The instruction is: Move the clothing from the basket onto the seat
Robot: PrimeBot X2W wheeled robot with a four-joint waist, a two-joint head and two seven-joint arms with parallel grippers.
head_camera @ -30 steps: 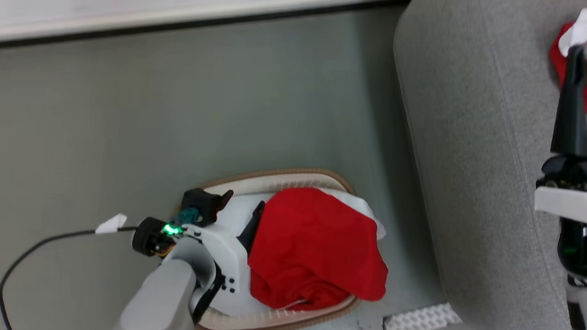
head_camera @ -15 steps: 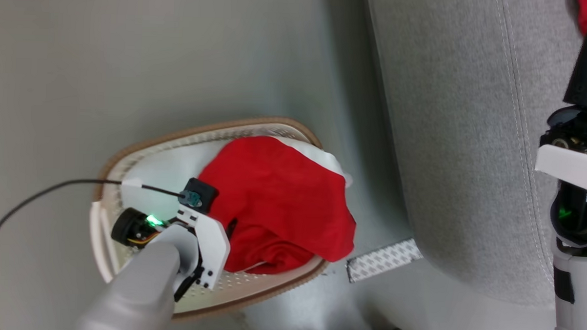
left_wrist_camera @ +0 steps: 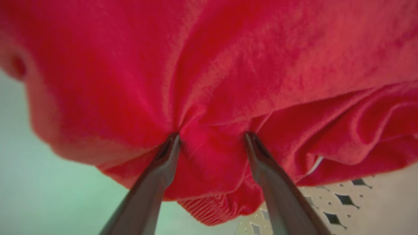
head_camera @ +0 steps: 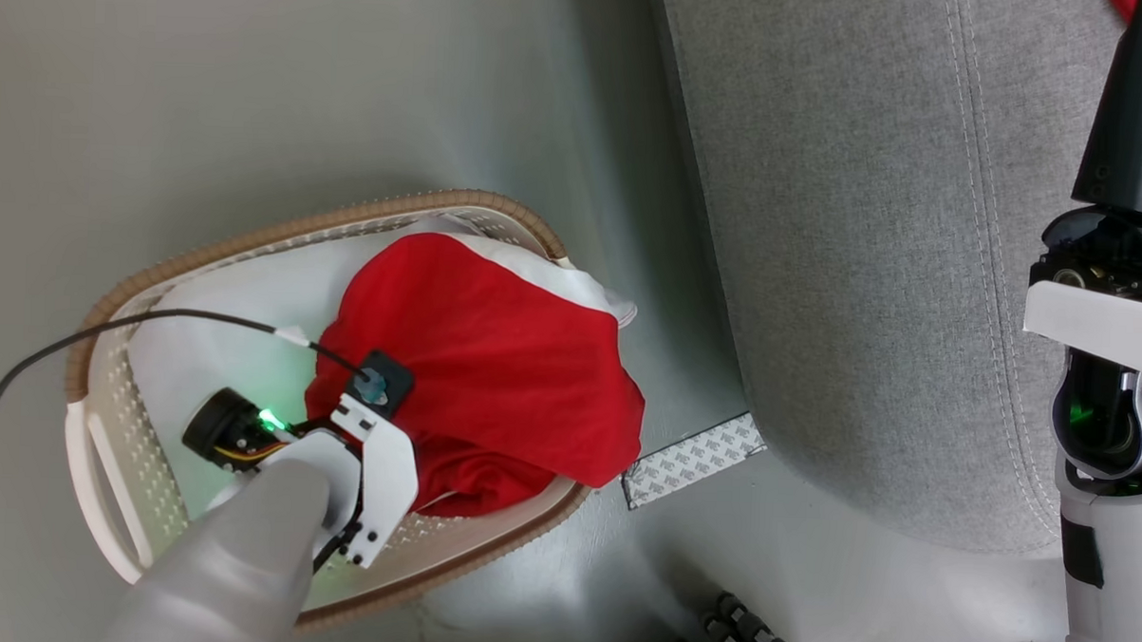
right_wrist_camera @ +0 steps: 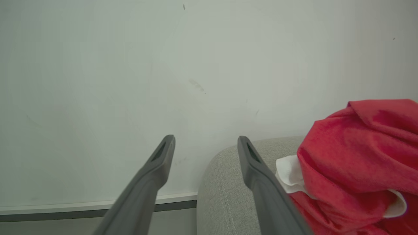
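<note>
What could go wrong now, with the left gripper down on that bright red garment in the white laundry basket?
The open left gripper straddles just a small fold of the soft bright red fabric garment; closing may pinch a thin layer that slips. The thin black cable crosses the tan rim of the cream-white perforated plastic basket and might snag when the arm lifts.

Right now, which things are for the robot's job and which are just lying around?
For the job:
red clothing in the basket
grey seat
more red clothing, already on the seat
left gripper, open, fingers pushed into the red cloth

Just lying about:
patterned white strip on the floor
dark ribbed thing at the picture's bottom edge
</note>
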